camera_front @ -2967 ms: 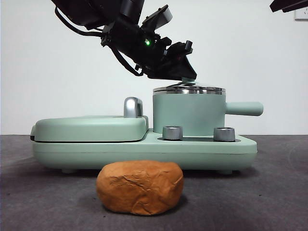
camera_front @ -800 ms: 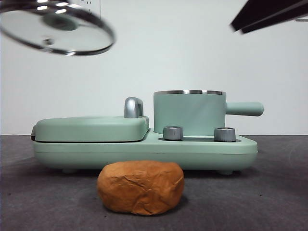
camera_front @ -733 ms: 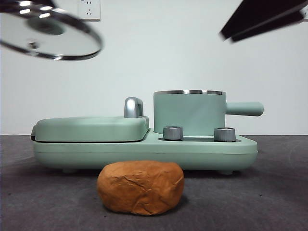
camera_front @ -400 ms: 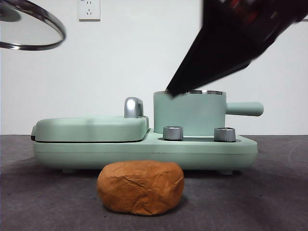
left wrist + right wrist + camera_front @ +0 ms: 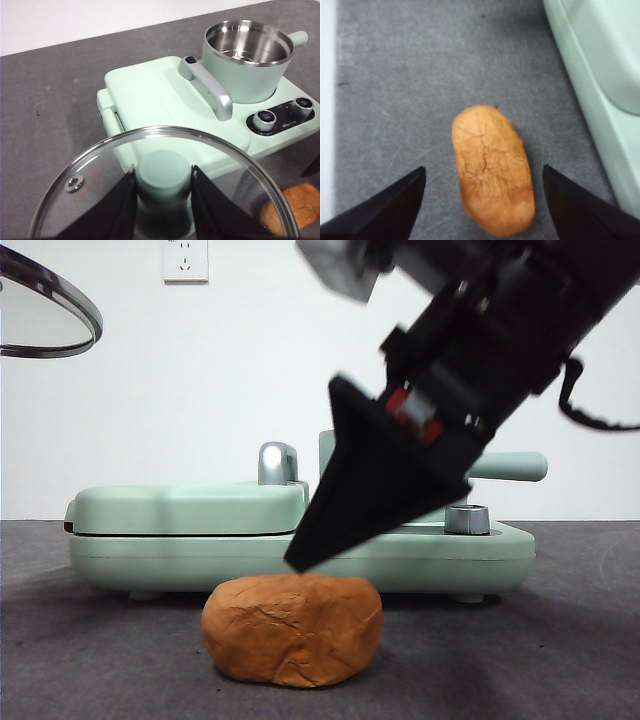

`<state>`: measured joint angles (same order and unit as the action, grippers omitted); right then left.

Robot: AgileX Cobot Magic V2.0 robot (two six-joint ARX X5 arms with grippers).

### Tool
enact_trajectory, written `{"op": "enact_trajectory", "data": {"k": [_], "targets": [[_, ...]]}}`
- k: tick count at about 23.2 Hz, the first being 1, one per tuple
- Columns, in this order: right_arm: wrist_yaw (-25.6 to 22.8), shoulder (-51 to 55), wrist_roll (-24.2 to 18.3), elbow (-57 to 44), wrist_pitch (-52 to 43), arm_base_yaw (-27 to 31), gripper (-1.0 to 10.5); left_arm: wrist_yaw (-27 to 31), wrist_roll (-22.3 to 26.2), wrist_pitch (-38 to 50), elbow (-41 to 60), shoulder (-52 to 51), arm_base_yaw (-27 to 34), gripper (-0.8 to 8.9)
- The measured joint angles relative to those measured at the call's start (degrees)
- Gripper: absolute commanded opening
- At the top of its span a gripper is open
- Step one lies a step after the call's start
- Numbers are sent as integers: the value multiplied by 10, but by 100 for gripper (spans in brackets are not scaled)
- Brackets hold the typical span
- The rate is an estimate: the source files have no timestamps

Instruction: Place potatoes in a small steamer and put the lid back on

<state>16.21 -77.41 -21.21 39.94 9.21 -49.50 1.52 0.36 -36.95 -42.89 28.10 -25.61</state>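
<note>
my right pincer (image 5: 482, 200) is spread wide, its two black jaws standing apart on either side of the potato (image 5: 491, 169) and touching nothing; from the front it comes down from the upper right, its dark tip just above the potato's top. the potato (image 5: 292, 630) lies on the grey desk (image 5: 560, 640), in front of the mint-green cooker base (image 5: 300, 555) and apart from it.

my left pincer (image 5: 162, 200) is pinched on the lid's green knob (image 5: 164, 172), one jaw against each side, holding the glass lid (image 5: 100, 165) up in the air; in the front view only an edge of the lid (image 5: 50, 310) shows at the upper left corner.

the small steamer (image 5: 247, 60) sits open on the base, its steel inside bare, side handle pointing away. beside it lies the flat griddle lid (image 5: 150, 100) with its chrome handle (image 5: 210, 90). there is small print by the two knobs (image 5: 265, 119), too fine for me to read.
</note>
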Motion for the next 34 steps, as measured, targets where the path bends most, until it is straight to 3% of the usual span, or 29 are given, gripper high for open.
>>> {"op": "enact_trajectory", "data": {"k": [9, 15, 20, 25, 28, 34], "targets": [[-2, -63, 0, 2, -25, 0, 369, 0, 0, -1, 0, 0, 0, 10], [-1, -74, 0, 2, -27, 0, 175, 0, 0, -1, 0, 0, 0, 10], [-1, -28, 46, 11, 19, 4, 172, 0, 0, -1, 0, 0, 0, 10], [-62, 92, 87, 127, 191, 57, 173, 0, 0, -1, 0, 0, 0, 10], [-63, 83, 103, 226, 289, 113, 173, 0, 0, -1, 0, 0, 0, 10], [-59, 14, 108, 339, 294, 177, 173, 0, 0, 2, 0, 0, 0, 10]]}}
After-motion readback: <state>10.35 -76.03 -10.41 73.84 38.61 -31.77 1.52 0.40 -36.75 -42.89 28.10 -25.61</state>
